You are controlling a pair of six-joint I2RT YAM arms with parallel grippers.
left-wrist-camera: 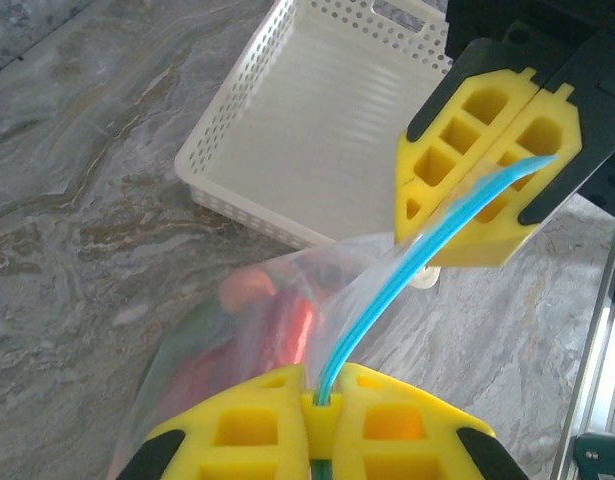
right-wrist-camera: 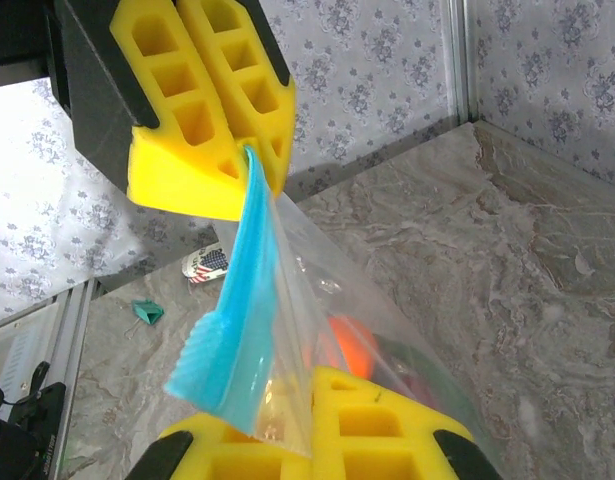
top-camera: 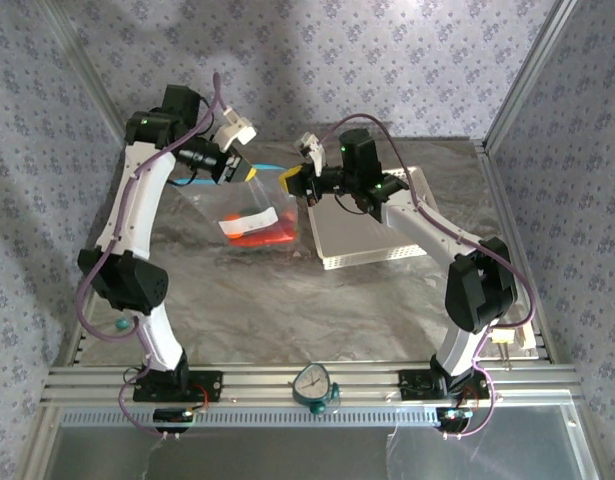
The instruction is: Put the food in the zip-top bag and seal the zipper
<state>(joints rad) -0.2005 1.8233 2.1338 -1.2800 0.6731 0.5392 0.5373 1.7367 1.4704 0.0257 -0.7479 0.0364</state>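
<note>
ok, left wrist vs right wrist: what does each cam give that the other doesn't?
Left wrist, not right wrist: the white perforated basket.
Right wrist, not left wrist: the patterned wall, a small flag label and a green bit near it.
Both: left pincer and right pincer shut on the blue zipper stretched between them, with red-orange food inside the clear bag below.

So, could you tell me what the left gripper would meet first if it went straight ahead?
Most likely the right gripper, shut on the zipper just ahead, though depth is unclear.
</note>
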